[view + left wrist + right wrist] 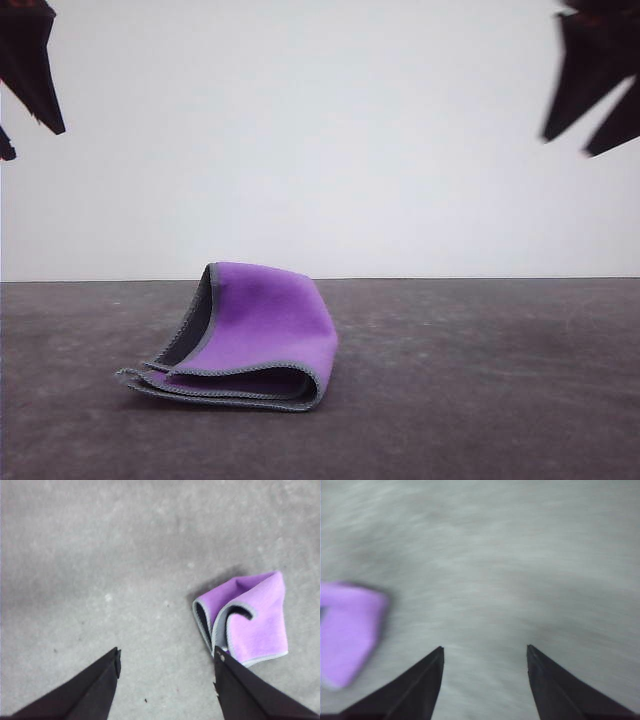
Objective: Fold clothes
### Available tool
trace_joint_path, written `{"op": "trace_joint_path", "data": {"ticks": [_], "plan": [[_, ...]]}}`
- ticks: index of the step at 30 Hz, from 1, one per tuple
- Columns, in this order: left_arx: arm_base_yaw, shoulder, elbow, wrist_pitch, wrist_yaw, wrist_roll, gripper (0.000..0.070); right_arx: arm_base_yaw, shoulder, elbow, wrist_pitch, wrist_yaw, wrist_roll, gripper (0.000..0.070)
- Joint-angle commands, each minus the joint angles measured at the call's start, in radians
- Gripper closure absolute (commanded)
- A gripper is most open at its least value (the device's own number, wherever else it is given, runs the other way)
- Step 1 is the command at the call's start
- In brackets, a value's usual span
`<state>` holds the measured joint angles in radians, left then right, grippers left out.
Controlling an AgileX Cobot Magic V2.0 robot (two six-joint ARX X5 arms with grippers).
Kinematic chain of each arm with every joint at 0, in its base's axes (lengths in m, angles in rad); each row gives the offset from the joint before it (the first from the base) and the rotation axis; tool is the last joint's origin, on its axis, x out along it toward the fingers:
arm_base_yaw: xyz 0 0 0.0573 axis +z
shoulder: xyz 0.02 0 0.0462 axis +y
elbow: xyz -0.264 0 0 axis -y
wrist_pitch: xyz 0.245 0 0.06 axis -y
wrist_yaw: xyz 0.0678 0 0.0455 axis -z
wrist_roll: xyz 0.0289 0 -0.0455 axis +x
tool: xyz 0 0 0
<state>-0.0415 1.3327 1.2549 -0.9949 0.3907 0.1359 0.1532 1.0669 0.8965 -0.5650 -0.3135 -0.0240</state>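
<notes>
The clothes are one small cloth [262, 335] lying folded on the dark grey table, purple face outward, with a grey stitched edge and a dark grey inner face showing at its left fold. The left wrist view has the cloth [255, 617] loosely doubled, beside the tip of one finger. My left gripper [167, 656] hangs open high above the table, nothing between its fingers. Its dark fingers [35, 75] show at the front view's upper left. My right gripper [485, 650] is open and empty too, raised at the upper right [592, 105]. The cloth [347, 632] appears blurred off to its side.
The table surface [480, 380] is bare grey and runs back to a plain white wall [320, 140]. The right wrist view is smeared by motion.
</notes>
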Motion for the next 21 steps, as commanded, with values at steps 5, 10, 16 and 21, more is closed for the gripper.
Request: {"op": "trace_joint_path", "data": {"ticks": [5, 10, 16, 21], "plan": [[0.001, -0.073, -0.087, 0.077, -0.001, -0.048, 0.0336, -0.095, -0.087, -0.001, -0.052, -0.001, -0.056, 0.0368], [0.001, -0.129, -0.149, 0.106, -0.001, -0.055, 0.0336, -0.127, -0.143, -0.002, -0.081, 0.001, -0.066, 0.0368], [0.001, -0.131, -0.151, 0.114, -0.001, -0.058, 0.0561, -0.131, -0.147, -0.002, -0.098, 0.002, -0.068, 0.0699], [0.001, -0.131, -0.151, 0.143, 0.000, -0.096, 0.0683, -0.131, -0.147, -0.003, -0.088, 0.024, -0.060, 0.0696]]}}
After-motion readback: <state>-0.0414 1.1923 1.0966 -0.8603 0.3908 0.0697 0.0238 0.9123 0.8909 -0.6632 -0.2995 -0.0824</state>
